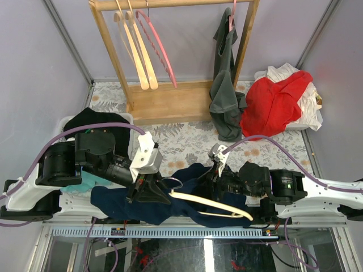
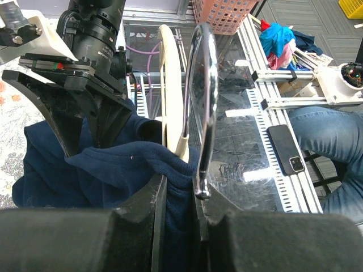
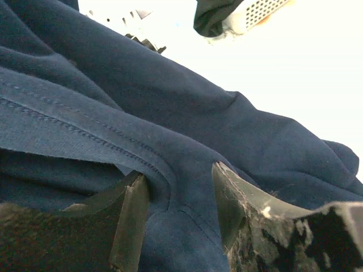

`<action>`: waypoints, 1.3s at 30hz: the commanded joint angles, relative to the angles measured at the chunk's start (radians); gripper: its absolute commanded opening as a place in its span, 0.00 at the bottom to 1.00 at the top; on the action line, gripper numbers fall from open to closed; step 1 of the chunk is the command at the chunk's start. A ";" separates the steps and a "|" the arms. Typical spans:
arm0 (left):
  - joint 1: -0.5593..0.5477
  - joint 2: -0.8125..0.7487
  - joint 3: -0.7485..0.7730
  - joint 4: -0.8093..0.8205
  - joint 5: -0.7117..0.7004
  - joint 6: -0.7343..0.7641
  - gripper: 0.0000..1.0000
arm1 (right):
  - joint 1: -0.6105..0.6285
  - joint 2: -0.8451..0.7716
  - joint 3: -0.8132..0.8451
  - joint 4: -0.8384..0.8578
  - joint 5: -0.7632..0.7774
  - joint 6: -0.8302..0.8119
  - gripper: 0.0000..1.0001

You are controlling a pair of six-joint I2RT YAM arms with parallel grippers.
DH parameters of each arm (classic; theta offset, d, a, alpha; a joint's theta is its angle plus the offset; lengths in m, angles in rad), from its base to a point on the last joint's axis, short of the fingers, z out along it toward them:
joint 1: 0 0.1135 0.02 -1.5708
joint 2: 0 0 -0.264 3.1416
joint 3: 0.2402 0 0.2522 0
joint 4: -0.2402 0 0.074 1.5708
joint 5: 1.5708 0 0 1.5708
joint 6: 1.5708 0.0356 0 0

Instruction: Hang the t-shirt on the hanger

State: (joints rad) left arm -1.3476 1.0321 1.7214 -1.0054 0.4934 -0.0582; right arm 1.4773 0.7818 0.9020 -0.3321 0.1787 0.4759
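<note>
Matt, soft navy cloth t-shirt; smooth cream hanger, faintly glossy, with mirror-bright metal hook

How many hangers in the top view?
5: two light-wood hangers and a pink hanger on the rack, second pink hanger holding the grey-green top, cream hanger in the t-shirt. Others possibly hidden.

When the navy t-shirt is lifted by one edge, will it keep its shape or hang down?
Probably floppy: the t-shirt drapes in loose folds around the hanger. It would likely bunch, not slide, since a fold wrinkles up between the fingers of the right hand.
</note>
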 commanded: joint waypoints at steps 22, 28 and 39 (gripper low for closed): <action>-0.002 -0.039 -0.015 0.091 -0.134 -0.019 0.00 | -0.003 -0.323 -0.019 -0.184 0.283 0.063 0.01; -0.002 -0.039 -0.017 0.072 -0.349 -0.026 0.00 | -0.003 -0.379 -0.026 -0.229 0.246 0.088 0.00; -0.003 -0.047 -0.048 0.051 -0.412 -0.014 0.00 | -0.003 -0.462 0.025 -0.388 0.288 0.131 0.00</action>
State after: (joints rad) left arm -1.3529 1.0149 1.6623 -1.0042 0.1665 -0.0734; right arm 1.4765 0.3508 0.8665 -0.6373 0.4076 0.5800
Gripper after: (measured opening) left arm 0.142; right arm 0.058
